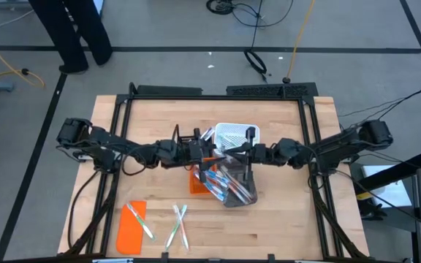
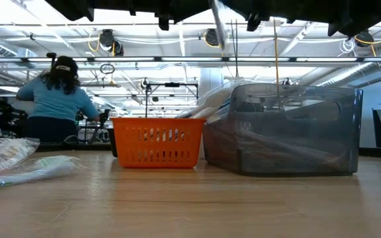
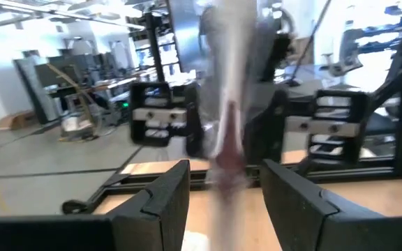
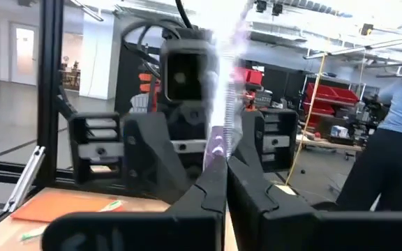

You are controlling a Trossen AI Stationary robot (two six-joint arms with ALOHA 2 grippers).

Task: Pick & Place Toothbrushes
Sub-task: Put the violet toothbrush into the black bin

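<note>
High above the middle of the table my two grippers face each other. My right gripper [image 4: 227, 159] [image 1: 234, 151] is shut on a wrapped toothbrush [image 4: 223, 118] with a pink handle, which stands nearly upright. My left gripper [image 3: 225, 174] [image 1: 205, 150] is open, its fingers standing either side of that toothbrush [image 3: 227, 125] without plainly touching it. In the low view the toothbrush's lower end [image 2: 219, 33] hangs above the bins. A clear grey bin [image 1: 238, 188] below holds several toothbrushes. More toothbrushes [image 1: 178, 223] lie flat on the near left of the table. My right gripper pinches the toothbrush's handle [image 4: 220, 146] between its two fingertips. The fingers come about level from the table's right and lie across it. The toothbrush stands near upright, part above the fingers and part hanging below, lifted clear of the bins and table.
An orange basket [image 2: 156, 142] and the grey bin [image 2: 283, 129] stand side by side under the grippers, a white basket [image 1: 234, 134] behind them. A flat orange lid [image 1: 130, 228] lies near left beside a toothbrush [image 1: 139, 218]. A person [image 2: 58, 99] stands beyond the table.
</note>
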